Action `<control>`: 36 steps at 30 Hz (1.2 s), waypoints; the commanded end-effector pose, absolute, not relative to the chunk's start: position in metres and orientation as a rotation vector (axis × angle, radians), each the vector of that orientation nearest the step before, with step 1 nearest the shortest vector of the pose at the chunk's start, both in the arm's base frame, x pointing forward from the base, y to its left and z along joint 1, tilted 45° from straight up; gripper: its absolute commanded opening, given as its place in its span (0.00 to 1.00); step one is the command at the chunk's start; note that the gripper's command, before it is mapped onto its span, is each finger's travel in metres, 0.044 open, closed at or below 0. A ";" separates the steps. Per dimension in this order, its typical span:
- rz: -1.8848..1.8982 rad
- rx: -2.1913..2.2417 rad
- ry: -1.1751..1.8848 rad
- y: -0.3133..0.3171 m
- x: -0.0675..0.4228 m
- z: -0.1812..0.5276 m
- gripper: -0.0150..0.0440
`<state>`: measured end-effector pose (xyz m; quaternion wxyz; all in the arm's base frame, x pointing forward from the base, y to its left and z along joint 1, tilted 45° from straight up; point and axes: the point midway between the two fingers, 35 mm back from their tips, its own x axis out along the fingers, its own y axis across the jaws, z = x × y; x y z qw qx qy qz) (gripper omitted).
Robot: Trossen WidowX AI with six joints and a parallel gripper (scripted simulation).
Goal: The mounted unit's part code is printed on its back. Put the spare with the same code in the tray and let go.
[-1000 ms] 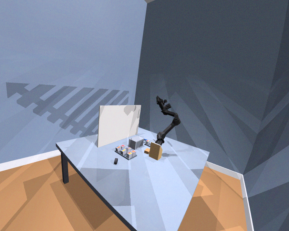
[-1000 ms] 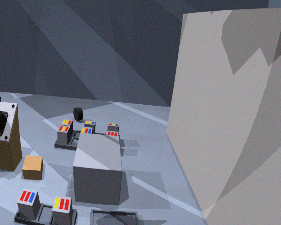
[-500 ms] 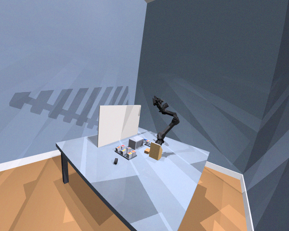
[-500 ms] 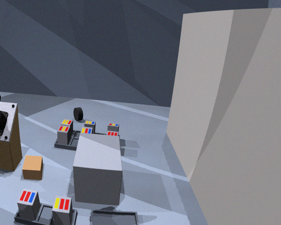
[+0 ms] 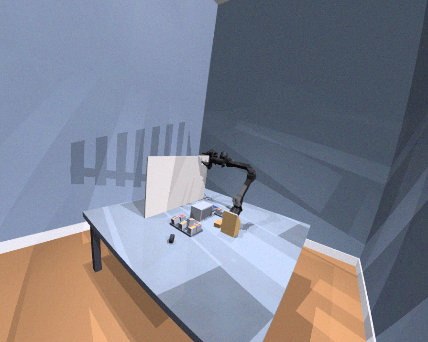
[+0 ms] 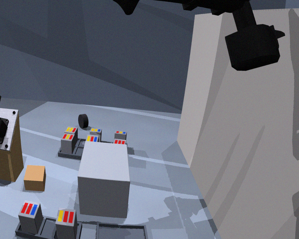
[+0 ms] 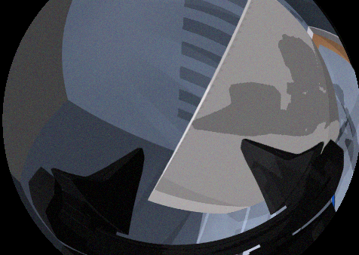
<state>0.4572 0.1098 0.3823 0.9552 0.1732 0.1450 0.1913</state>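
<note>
I hold my gripper (image 5: 207,162) high by the top corner of the white board (image 5: 173,184), fingers spread wide and empty — probably seeking the code behind the grey box (image 6: 103,177). The spares (image 6: 67,142) wait in racks mid-table; next I must read that code.

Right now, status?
Gripper open, empty, high by the white panel's top edge. Spares untouched in their holders. Big grey box shows no code from here.
</note>
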 end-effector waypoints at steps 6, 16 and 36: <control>0.150 0.305 0.690 0.128 0.466 0.269 1.00; -0.238 -0.060 1.186 0.118 0.419 0.139 1.00; -0.520 -0.679 1.447 0.094 0.365 0.098 1.00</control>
